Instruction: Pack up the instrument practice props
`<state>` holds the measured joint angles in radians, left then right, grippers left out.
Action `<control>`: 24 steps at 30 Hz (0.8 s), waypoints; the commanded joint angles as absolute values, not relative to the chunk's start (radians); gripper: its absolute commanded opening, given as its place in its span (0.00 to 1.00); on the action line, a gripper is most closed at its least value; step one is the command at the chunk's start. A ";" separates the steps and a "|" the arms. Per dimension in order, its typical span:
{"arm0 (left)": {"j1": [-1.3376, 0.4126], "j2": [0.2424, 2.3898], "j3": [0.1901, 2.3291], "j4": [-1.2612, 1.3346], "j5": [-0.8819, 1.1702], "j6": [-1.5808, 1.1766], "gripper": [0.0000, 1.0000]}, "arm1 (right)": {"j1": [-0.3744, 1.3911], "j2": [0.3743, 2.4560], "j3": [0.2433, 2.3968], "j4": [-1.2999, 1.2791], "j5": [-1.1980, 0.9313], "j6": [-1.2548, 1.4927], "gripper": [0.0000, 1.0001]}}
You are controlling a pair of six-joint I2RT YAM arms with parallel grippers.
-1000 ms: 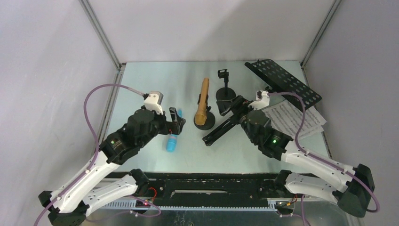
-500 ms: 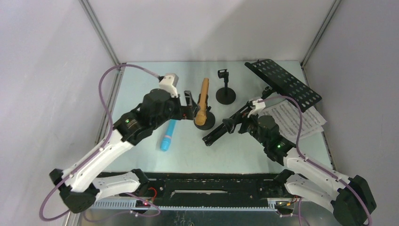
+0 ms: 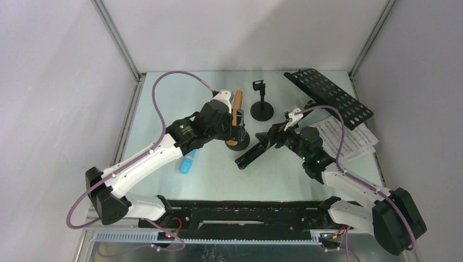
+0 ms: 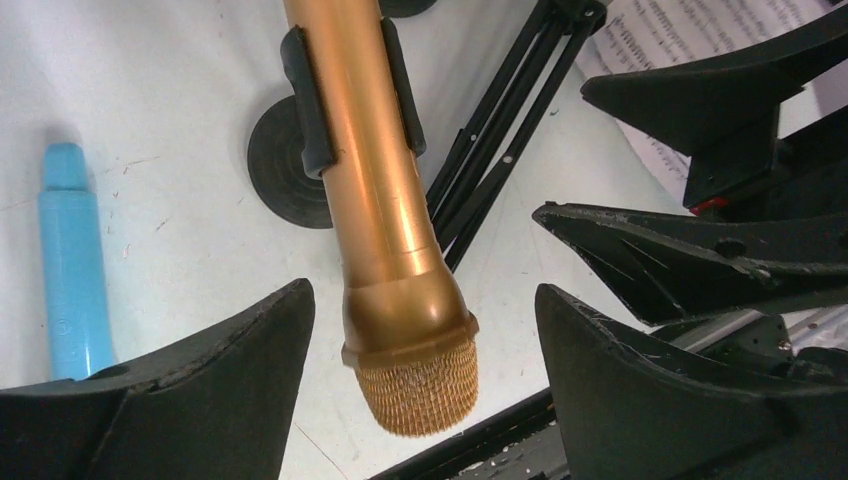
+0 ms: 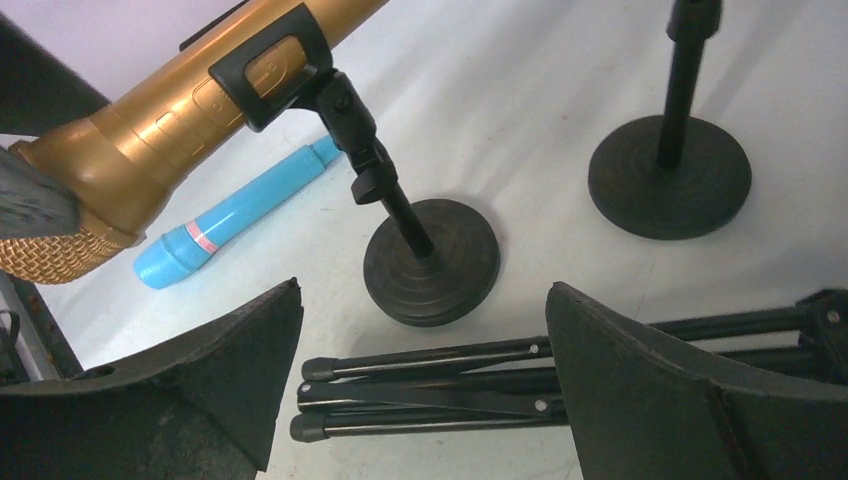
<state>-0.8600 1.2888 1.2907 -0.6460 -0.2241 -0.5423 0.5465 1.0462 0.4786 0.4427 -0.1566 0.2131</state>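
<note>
Clipped tilted in a round-based holder (image 5: 430, 262) mid-table, the tan microphone (image 4: 385, 200) looks light, rigid and slick, so the barrel just behind the mesh head seems the surest hold. The left arm (image 3: 153, 158) stretches in from the near left, left gripper (image 4: 420, 310) spread either side of that head, untouching; the right gripper (image 5: 422, 290) hangs spread over the folded black stand legs.

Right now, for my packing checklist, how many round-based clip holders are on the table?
2. One holder stands mid-table with the tan microphone clipped in it; the empty holder stands just beyond it, farther back and to the right. None seems hidden.
</note>
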 commanded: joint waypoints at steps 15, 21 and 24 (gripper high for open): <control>-0.846 1.375 1.348 -0.570 -0.235 -0.527 0.35 | 0.526 1.392 0.484 1.033 -0.472 -0.047 1.00; -0.844 1.360 1.331 -0.566 -0.227 -0.507 0.11 | 0.525 1.631 0.499 1.435 -0.537 -0.024 1.00; -0.843 1.348 1.318 -0.562 -0.217 -0.497 0.02 | 0.526 1.714 0.552 1.498 -0.554 -0.005 0.98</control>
